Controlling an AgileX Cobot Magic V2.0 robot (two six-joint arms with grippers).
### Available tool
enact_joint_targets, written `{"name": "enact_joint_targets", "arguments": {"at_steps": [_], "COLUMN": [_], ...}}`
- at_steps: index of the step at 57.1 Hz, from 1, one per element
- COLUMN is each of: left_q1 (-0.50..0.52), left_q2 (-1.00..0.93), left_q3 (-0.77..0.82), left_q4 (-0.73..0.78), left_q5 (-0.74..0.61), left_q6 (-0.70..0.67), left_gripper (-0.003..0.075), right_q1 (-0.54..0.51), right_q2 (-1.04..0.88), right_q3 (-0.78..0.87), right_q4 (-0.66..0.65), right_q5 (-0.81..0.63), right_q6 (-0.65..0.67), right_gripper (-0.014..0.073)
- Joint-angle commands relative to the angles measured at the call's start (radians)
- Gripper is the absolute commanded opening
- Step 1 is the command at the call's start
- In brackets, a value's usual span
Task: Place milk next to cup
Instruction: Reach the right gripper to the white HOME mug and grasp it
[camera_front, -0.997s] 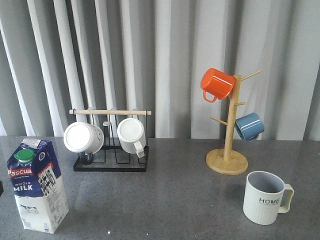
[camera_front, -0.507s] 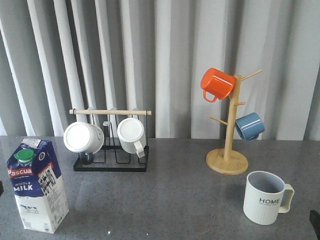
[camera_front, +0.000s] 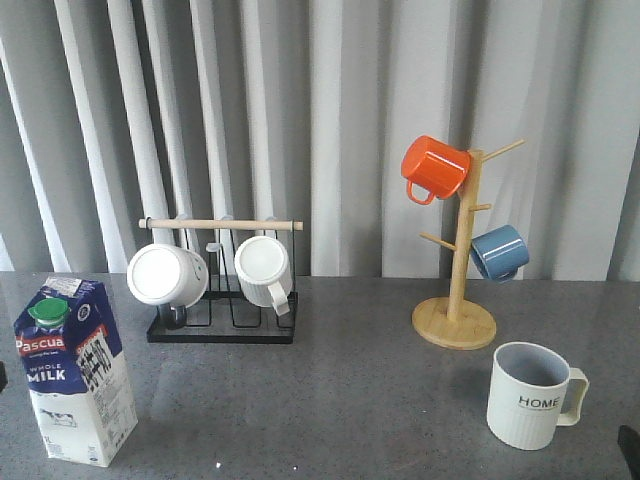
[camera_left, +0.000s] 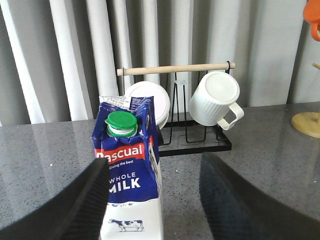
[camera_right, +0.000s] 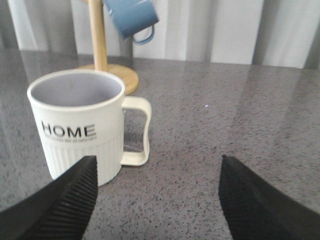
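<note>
The milk (camera_front: 75, 370), a blue and white carton with a green cap, stands upright at the table's front left. In the left wrist view the milk (camera_left: 131, 175) rises just beyond my open left gripper (camera_left: 155, 202), close to one finger (camera_left: 65, 205) and apart from the other. The cup (camera_front: 530, 395), cream-white and ribbed with "HOME" on it, stands at the front right, handle to the right. My right gripper (camera_right: 157, 195) is open just short of the cup (camera_right: 80, 125), nothing between its fingers. One dark fingertip (camera_front: 630, 447) shows at the front view's right corner.
A black wire rack (camera_front: 222, 330) with a wooden bar holds two white mugs (camera_front: 165, 275) behind the milk. A wooden mug tree (camera_front: 455, 322) carrying an orange mug (camera_front: 435, 168) and a blue mug (camera_front: 498, 252) stands behind the cup. Grey curtains close off the back.
A dark tip of my right gripper has come into the front view's bottom right corner. The milk and the cup have not moved.
</note>
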Motion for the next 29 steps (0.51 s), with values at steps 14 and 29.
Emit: {"name": "enact_joint_targets", "arguments": {"at_steps": [14, 29], "left_q1": [0.002, 0.002], "left_q2": [-0.003, -0.003], "left_q3": [-0.035, -0.035], "left_q4": [-0.008, -0.008], "left_q5": [-0.072, -0.072], "left_q6": [-0.009, -0.009], "left_gripper": [0.0405, 0.0405], "right_q1": [-0.008, -0.016], "right_q2": [0.22, 0.308], "right_q3": [-0.115, -0.228], "right_q4": [-0.057, -0.087], "right_q5": [-0.198, -0.193], "right_q6": [-0.096, -0.067], "right_gripper": [0.0493, 0.0493]}}
